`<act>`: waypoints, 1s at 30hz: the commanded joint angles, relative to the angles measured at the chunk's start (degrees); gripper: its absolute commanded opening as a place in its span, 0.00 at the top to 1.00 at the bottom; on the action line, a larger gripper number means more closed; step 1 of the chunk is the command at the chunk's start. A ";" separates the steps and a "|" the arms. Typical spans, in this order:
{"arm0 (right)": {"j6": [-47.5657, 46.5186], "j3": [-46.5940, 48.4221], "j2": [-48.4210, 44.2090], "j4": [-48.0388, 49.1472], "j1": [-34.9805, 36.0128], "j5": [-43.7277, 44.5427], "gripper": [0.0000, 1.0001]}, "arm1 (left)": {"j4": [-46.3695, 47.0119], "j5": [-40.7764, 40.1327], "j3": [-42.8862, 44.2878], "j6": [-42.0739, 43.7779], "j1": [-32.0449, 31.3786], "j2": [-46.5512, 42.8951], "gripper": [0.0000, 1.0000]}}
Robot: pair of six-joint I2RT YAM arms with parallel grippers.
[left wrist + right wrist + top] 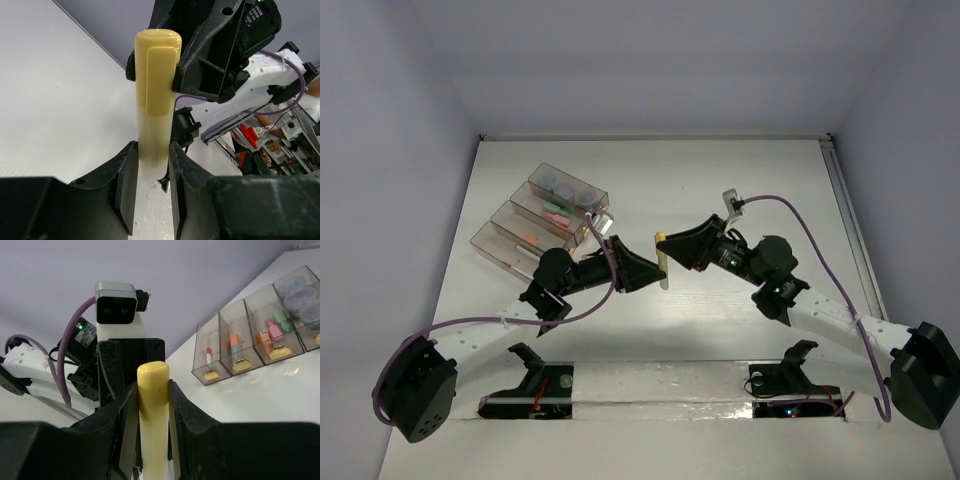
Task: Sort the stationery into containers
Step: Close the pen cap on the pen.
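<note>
A yellow-capped white highlighter (663,260) is held above the table between both grippers. My left gripper (646,270) is shut on its white lower body, seen in the left wrist view (152,150), where the yellow cap (156,75) stands up beyond the jaws. My right gripper (674,245) is shut on the yellow cap end (153,390). Four clear smoky containers (505,247) sit in a row at the left. They hold blue-grey discs (563,186), pink and green sticks (556,213), an orange stick (530,240) and a white pen with a red tip (208,356).
The containers also show in the right wrist view (215,377), on the white table. The two arms cross the table's middle, with purple cables looping beside them. The table's right rail (848,215) runs along the edge.
</note>
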 commanded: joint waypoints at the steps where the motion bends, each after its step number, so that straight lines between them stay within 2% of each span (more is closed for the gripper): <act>1: 0.63 -5.67 0.90 -11.13 4.01 -10.79 1.00 | 20.37 -13.14 9.99 -0.41 3.01 -3.40 1.00; 5: 0.37 -5.76 0.20 -11.91 4.01 -9.91 1.00 | 18.27 -13.31 10.08 0.64 3.01 -4.54 1.00; 9: -2.53 -2.26 -2.08 -17.53 4.01 -7.45 1.00 | 18.35 -12.96 8.59 0.12 3.01 -4.80 1.00; 12: -3.85 -0.32 -3.93 -19.82 4.01 -4.12 0.84 | 17.65 -12.87 6.75 -0.24 3.01 -4.81 1.00; 15: -4.73 3.20 -5.16 -22.64 4.01 1.24 0.58 | 16.51 -13.92 4.55 -0.41 3.01 -4.72 1.00; 16: -5.08 5.03 -5.42 -22.99 4.01 2.21 0.41 | 16.24 -14.28 3.85 -0.50 3.01 -4.72 1.00; 17: -5.08 6.01 -5.77 -23.60 4.01 4.13 0.33 | 15.81 -14.72 2.54 -0.41 3.01 -4.63 1.00; 20: -5.43 9.34 -6.83 -24.74 4.01 7.39 0.17 | 14.84 -16.99 0.16 -0.59 3.01 -4.54 1.00; 25: -7.01 12.87 -9.81 -27.91 4.01 12.32 0.07 | 11.24 -20.95 -1.61 1.07 3.01 -5.33 1.00; 26: -7.54 12.96 -10.60 -28.96 4.01 14.07 0.06 | 7.93 -22.35 -1.26 1.69 3.01 -5.59 1.00; 28: -8.50 12.61 -13.42 -30.11 4.01 15.57 0.06 | 3.96 -27.62 -1.08 2.57 3.70 -7.00 1.00; 29: -9.73 12.35 -14.12 -31.68 4.01 16.53 0.06 | -1.72 -30.16 -0.30 2.40 3.71 -7.61 1.00; 30: -10.43 12.17 -14.74 -32.74 4.01 16.98 0.07 | -5.43 -36.45 0.32 2.14 4.41 -8.75 1.00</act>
